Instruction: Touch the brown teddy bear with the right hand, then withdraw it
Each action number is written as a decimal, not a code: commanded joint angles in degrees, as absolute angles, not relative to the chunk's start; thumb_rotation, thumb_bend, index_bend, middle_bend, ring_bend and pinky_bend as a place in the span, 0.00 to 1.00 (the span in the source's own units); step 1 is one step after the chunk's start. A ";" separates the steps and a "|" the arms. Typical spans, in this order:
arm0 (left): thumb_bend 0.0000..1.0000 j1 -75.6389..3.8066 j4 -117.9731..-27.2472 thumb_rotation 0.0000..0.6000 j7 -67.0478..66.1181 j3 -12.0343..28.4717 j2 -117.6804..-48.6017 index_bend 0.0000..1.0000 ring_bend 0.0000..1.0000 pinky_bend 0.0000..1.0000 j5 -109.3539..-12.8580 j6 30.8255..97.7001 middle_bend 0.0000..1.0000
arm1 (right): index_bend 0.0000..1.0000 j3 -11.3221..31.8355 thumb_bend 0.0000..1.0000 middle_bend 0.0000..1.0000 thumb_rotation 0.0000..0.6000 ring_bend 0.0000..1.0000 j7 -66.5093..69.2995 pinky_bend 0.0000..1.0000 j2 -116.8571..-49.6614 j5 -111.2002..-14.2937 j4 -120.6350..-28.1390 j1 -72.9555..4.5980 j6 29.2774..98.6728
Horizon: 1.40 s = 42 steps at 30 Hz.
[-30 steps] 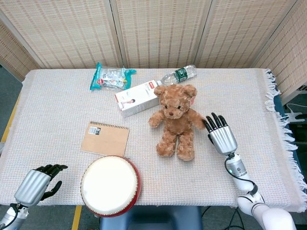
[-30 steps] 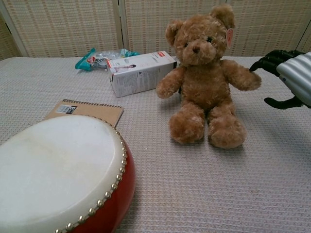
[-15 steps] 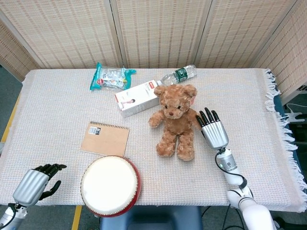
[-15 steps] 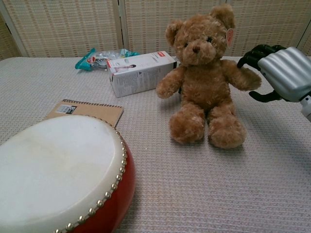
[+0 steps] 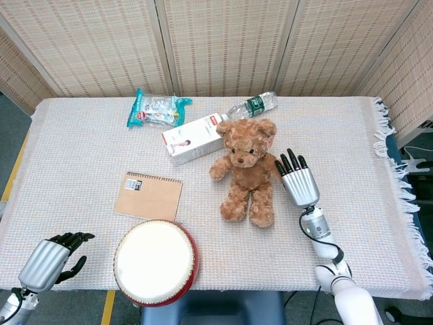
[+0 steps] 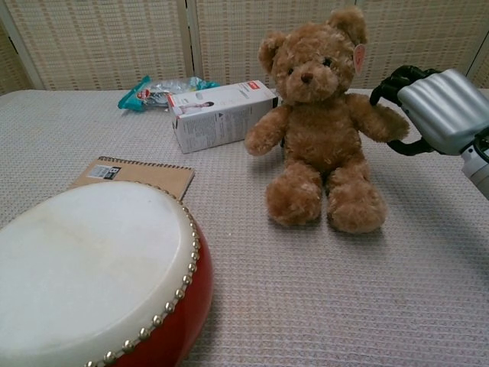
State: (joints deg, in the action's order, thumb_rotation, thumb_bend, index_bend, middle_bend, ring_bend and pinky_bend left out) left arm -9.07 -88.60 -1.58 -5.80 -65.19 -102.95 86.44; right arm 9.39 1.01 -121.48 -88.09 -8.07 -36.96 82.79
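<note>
Near the middle of the worktop: the brown teddy bear sits upright on the woven cloth, facing the robot, with a white box just behind its shoulder and a plastic bottle beyond that.
Right hand: the right hand is at the bear's outstretched arm, fingers apart and pointing away from the robot, holding nothing; in the chest view the dark fingertips lie against or just over the plush paw, with the thumb curled beneath it.
Contact: it looks like touching in both views, though whether the fingers actually press into the fur is too fine to tell.
Left hand: the left hand is held above the table at the near corner, well apart from everything, fingers curled in on nothing.
Step in hand: the touch itself, judged to be at or just short of completion.
Next move: a straight pull-back toward the robot's right side, fingers kept loose so the thumb does not hook the paw and tip the bear.
Other things: a drum and a notebook lie on the near left, a snack packet at the far edge.
</note>
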 commanded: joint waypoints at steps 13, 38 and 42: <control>0.40 -9.19 -88.84 1.00 -2.07 -6.09 -65.15 0.29 0.40 0.60 -103.42 86.10 0.37 | 0.66 9.35 0.14 0.43 1.00 0.28 -1.11 0.53 -121.59 -86.20 -6.18 -38.06 84.60; 0.40 -9.16 -89.04 1.00 -1.86 -5.99 -64.98 0.29 0.40 0.60 -103.13 86.05 0.37 | 0.68 9.36 0.14 0.43 1.00 0.29 -1.34 0.54 -121.84 -84.08 -6.10 -38.21 87.03; 0.40 -9.22 -89.10 1.00 -1.98 -6.07 -64.98 0.29 0.40 0.60 -103.26 85.90 0.38 | 0.68 9.26 0.14 0.43 1.00 0.29 -0.51 0.54 -122.10 -83.79 -6.34 -37.78 85.52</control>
